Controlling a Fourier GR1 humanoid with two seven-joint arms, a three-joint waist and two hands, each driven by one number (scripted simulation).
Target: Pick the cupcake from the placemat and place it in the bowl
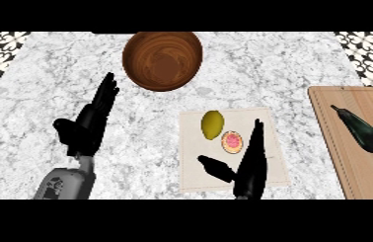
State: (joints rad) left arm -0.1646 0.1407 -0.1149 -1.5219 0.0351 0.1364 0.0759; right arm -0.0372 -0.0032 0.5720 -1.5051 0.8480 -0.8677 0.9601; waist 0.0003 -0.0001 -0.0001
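On placemat, cupcake just beside right hand

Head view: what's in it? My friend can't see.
The open right hand is over the placemat beside the pink cupcake, near a yellow fruit. The wooden bowl sits farther back; the open left hand rests at left, and a dark vegetable lies on a board at right.

No legible text, label, brand, number or sign on anything in view.
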